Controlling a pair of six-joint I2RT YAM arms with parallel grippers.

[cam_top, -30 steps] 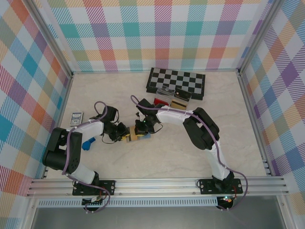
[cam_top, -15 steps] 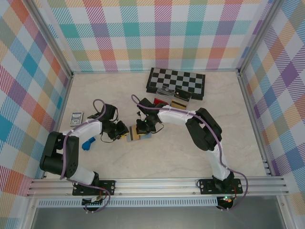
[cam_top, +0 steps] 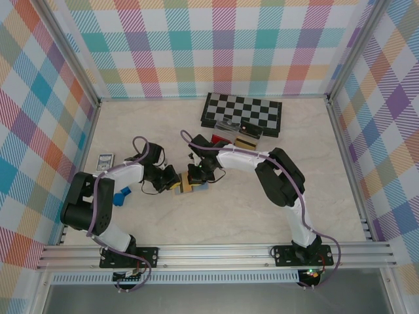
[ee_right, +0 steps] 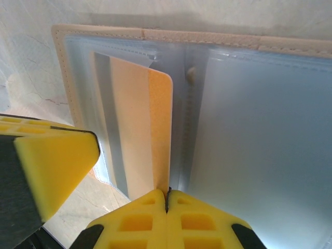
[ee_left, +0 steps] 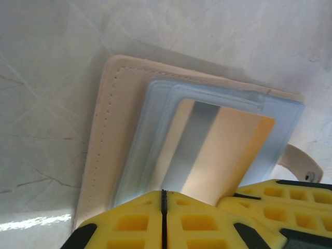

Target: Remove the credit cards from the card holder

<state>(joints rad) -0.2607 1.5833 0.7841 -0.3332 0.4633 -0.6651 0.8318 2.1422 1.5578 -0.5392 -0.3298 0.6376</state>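
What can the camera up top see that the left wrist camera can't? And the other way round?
Top view: the chessboard and the playing-card box. Left wrist view: the stitches along the tan edge of the card holder. Both: the card holder and the left gripper.

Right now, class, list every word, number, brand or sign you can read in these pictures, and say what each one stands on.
No text can be read anywhere.
Orange card: a grey stripe, no print showing.
Card holder: plain, no lettering.
Playing-card box: patterned, too small to read.
Chessboard: squares, no labels visible.
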